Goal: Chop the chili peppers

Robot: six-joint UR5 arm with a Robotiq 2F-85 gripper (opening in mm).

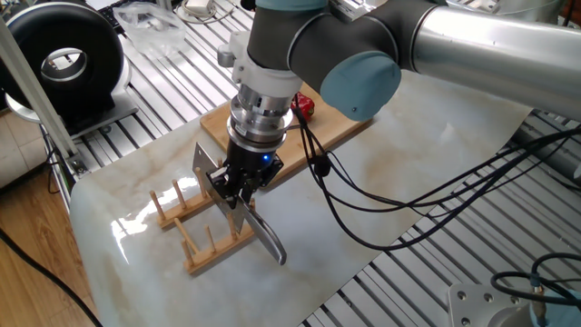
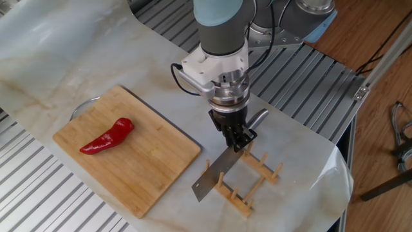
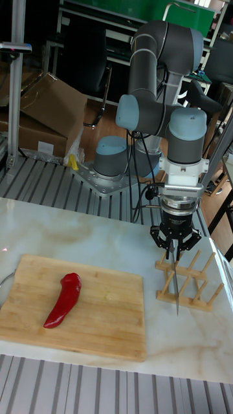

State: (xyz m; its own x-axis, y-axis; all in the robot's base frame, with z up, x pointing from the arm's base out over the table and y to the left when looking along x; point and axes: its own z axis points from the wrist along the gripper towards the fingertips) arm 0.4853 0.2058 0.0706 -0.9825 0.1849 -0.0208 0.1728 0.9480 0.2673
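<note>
One whole glossy red chili pepper [image 2: 107, 136] lies on the left part of the wooden cutting board [image 2: 145, 169]; it also shows as chili pepper [image 3: 63, 299], and only its stem end shows as chili pepper [image 1: 304, 107] behind the arm. My gripper [image 2: 237, 139] is to the right of the board, over a wooden peg rack [image 2: 252, 180], pointing down. Its fingers are shut on a knife [image 2: 214, 176] near where blade meets handle. The steel blade slants down among the rack's pegs, and the grey handle [image 1: 269, 239] sticks out the other way.
The board and rack sit on a marble-patterned sheet [image 2: 58, 45] over a slatted metal table. Black cables [image 1: 363, 195] hang from the arm over the sheet. A black round device [image 1: 64, 59] stands off the table's corner. The sheet's edge runs close to the rack [image 3: 188, 277].
</note>
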